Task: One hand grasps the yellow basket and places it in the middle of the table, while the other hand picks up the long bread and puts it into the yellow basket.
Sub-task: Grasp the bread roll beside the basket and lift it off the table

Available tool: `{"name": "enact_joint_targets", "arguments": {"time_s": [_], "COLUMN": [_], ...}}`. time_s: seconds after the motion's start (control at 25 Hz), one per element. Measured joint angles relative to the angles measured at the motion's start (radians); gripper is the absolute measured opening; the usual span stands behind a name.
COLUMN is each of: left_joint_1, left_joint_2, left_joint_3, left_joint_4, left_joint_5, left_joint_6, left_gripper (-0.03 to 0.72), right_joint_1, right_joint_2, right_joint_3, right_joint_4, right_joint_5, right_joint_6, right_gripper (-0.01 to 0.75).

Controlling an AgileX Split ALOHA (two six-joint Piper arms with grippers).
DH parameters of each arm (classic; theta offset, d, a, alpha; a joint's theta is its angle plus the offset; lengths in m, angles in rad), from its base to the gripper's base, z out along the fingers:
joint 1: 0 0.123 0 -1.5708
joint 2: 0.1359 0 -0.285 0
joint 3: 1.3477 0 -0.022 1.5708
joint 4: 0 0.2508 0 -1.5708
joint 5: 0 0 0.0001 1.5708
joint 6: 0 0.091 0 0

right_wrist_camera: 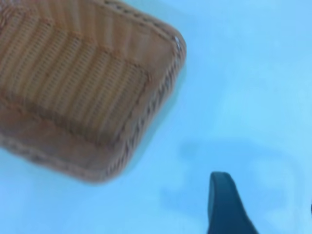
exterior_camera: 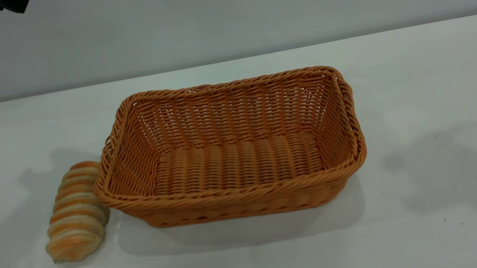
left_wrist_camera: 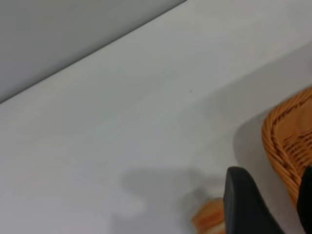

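Left gripper (left_wrist_camera: 268,204) is seen high above the table's (exterior_camera: 424,78) left end, jaws parted w/ nothing held; the long bread (exterior_camera: 75,212) lies directly below it, pressed against the left end wall of the yellow basket (exterior_camera: 238,195). Risk judged here: w/ loaf touching wicker, a descending finger could catch the braided rim, shoving the basket or rolling the bread away. The basket, approx. mid-table already, is shown empty, woven floor bare. Right gripper (right_wrist_camera: 265,207) is held above bare table off the basket's right end; one finger is visible w/ open space beside it, so it appears open and empty. A rim grasp there could drag the basket off-centre, it is judged.
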Motion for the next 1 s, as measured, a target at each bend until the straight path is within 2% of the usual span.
{"name": "enact_joint_targets", "arguments": {"time_s": [0.32,0.48,0.68,1.0], "left_joint_1": [0.000,0.000,0.000,0.000], "left_joint_2": [0.000,0.000,0.000,0.000], "left_joint_3": [0.000,0.000,0.000,0.000], "left_joint_4": [-0.028,-0.028,-0.022,0.002], "left_joint_5": [0.009,0.024,0.046,0.068], "left_joint_6": [-0.021,-0.024,-0.023,-0.023], "left_gripper": [0.343,0.343,0.343,0.343], "right_joint_1": [0.000,0.000,0.000,0.000], "right_joint_2": [-0.455,-0.690,-0.906,-1.184], "right_joint_3": [0.283,0.353,0.425,0.590], "right_joint_4": [-0.093,-0.095,-0.099,-0.121], "right_joint_5": [0.103,0.199,0.340,0.352], "right_joint_6": [0.096,0.110,0.127,0.152], "right_gripper": [0.400,0.404,0.466,0.493]}}
